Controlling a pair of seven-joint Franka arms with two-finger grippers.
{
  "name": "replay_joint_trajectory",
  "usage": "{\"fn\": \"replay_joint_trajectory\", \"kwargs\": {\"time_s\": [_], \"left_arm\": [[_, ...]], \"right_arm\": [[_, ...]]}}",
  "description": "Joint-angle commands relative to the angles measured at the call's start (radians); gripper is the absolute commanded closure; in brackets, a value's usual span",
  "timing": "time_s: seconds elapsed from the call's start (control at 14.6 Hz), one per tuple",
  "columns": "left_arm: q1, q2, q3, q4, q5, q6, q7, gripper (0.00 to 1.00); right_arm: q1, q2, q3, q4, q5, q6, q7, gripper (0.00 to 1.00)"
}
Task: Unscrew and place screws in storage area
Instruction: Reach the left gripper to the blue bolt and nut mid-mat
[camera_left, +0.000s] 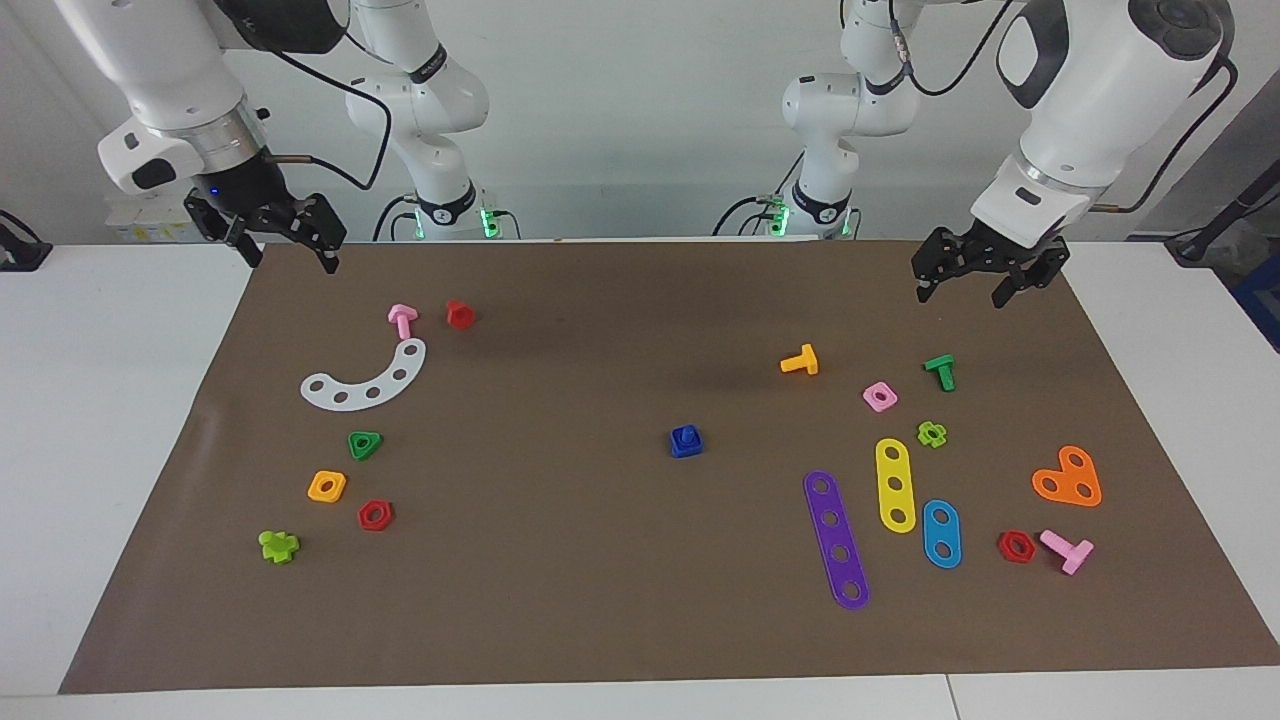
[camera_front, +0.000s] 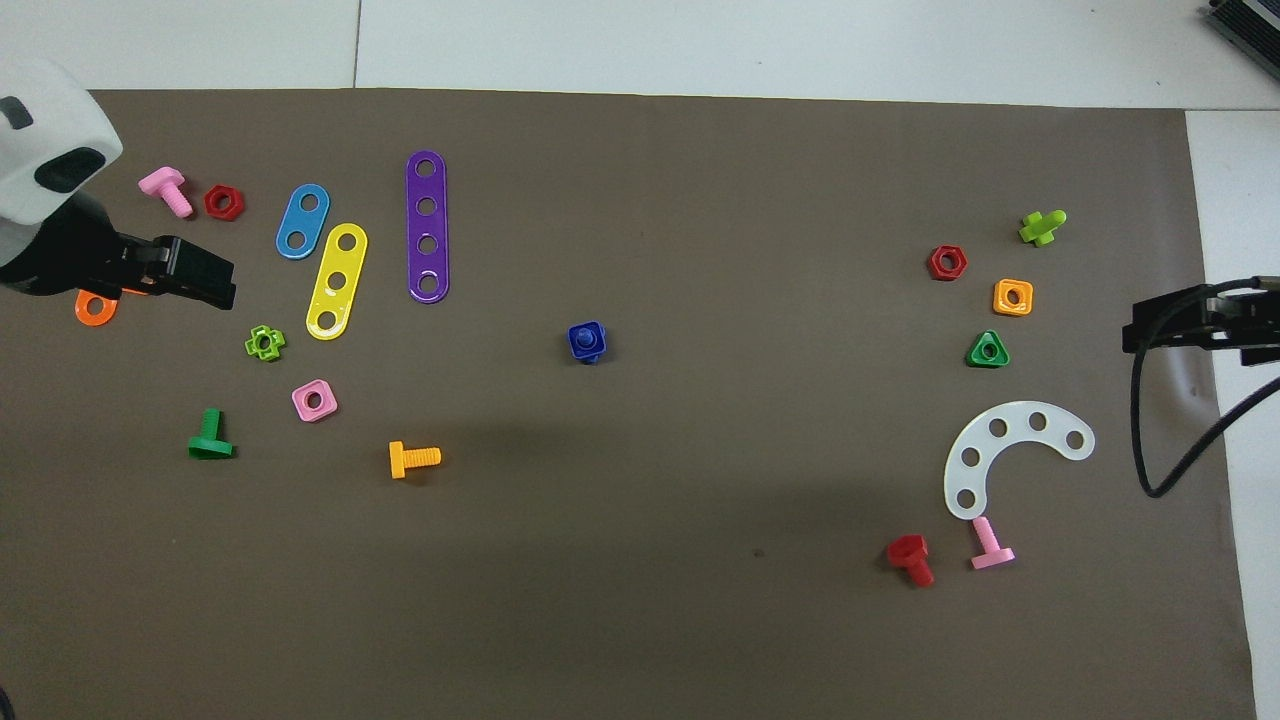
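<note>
Bolt-wise, the facing view shows the little dark blue bolt (camera_left: 686, 440) sitting in its blue square nut (camera_left: 686, 446) pretty much mid-mat, well apart from everything else. My guess: light, stiff plastic, a bit slick, so pinch the head or stem from above and twist while something pins the nut. The left gripper (camera_left: 984, 279) hangs over the mat edge by the green bolt (camera_left: 940, 371), jaws spread wide and holding nothing. The right gripper (camera_left: 288, 243) hangs over the mat edge near the green triangle nut, also wide open and empty. The storage patch (camera_left: 330, 520) around the green triangle nut (camera_left: 365, 444), orange square nut (camera_left: 327, 486) and red hex nut (camera_left: 375, 515) is toward the right arm's end.

From overhead, the bolt (camera_front: 587, 340) stands stem up in the nut, with lots of bare brown paper mat (camera_front: 660, 560) all round, so there's plenty of room to come in. The left gripper (camera_front: 190, 278) covers part of the orange piece (camera_front: 96, 308); the right gripper (camera_front: 1165, 325) pokes in over the mat edge beside the triangle nut (camera_front: 988, 350). The mat lies flat on a white table (camera_front: 800, 45)
</note>
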Motion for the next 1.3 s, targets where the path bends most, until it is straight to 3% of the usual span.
{"fn": "replay_joint_trajectory", "kwargs": {"time_s": [0.0,0.2,0.41,0.55,0.82,1.02,1.23], "left_arm": [[-0.007,-0.038,0.004,-0.045,0.015,0.003,0.014,0.0],[-0.013,-0.039,0.001,-0.053,0.014,0.007,0.011,0.0],[-0.074,-0.067,0.001,-0.128,0.014,0.048,-0.009,0.0],[-0.143,-0.044,0.0,-0.131,0.012,0.06,-0.158,0.09],[-0.275,0.06,-0.002,-0.142,0.0,0.192,-0.378,0.1],[-0.35,0.098,-0.003,-0.237,-0.026,0.406,-0.518,0.09],[-0.411,0.221,-0.002,-0.216,-0.026,0.528,-0.625,0.09]], "right_arm": [[-0.012,-0.021,0.004,-0.026,-0.008,0.017,0.001,0.0],[-0.012,-0.021,0.003,-0.026,-0.007,0.017,0.001,0.0],[-0.012,-0.021,0.003,-0.026,-0.007,0.014,0.001,0.0],[-0.014,-0.021,0.003,-0.026,-0.007,0.014,0.001,0.0],[-0.014,-0.021,0.003,-0.026,-0.002,0.013,0.002,0.0],[-0.015,-0.022,0.001,-0.026,0.0,0.013,0.002,0.0],[-0.015,-0.022,0.001,-0.026,0.0,0.013,0.002,0.0]]}}
